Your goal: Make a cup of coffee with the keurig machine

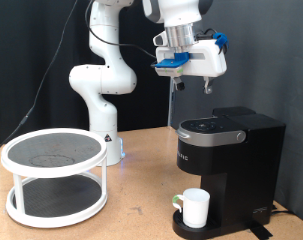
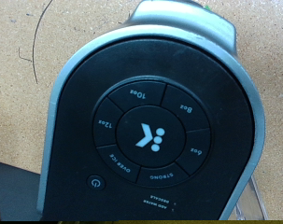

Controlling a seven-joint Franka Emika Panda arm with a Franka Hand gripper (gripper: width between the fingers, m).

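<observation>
The black keurig machine (image 1: 231,160) stands on the wooden table at the exterior view's right, with its lid down. The white cup (image 1: 195,208) stands upright on the round drip base under the spout. My gripper (image 1: 191,88) hangs in the air above the machine's lid, well clear of it. Its fingers are apart and nothing is between them. The wrist view looks straight down on the machine's top panel (image 2: 150,131), with its ring of size buttons around a centre button. My fingers do not show in that view.
A white two-tier round rack (image 1: 53,175) stands at the exterior view's left. The arm's base (image 1: 103,135) is behind it. A thin dark cable (image 2: 34,56) lies on the table beside the machine. A black curtain hangs behind.
</observation>
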